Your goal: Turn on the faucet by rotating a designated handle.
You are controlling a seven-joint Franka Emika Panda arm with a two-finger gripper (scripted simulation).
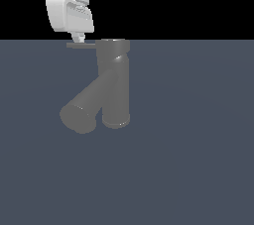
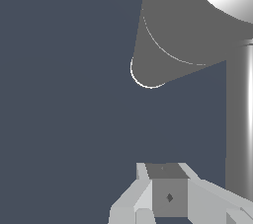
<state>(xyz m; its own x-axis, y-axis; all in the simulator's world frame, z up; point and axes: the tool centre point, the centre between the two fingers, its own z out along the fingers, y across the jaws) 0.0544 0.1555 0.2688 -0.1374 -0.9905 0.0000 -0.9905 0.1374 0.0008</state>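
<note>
Faucet [image 1: 115, 83]: dull grey upright cylinder on the dark floor, thick spout slanting down from the body toward the exterior view's left.

Handle [image 1: 81, 45]: thin flat bar projecting from the faucet's top cap toward the exterior view's left, roughly level.

Gripper [image 1: 78, 36]: white, beside the handle, behind it in the exterior view, with a gap between the fingertips and the bar. Finger state: cannot tell whether parted or closed.

Step in hand: judged as still lowering into place beside the handle.

Next move: calls for a sideways push on the bar's outer end, sweeping it around the faucet's axis.
</note>
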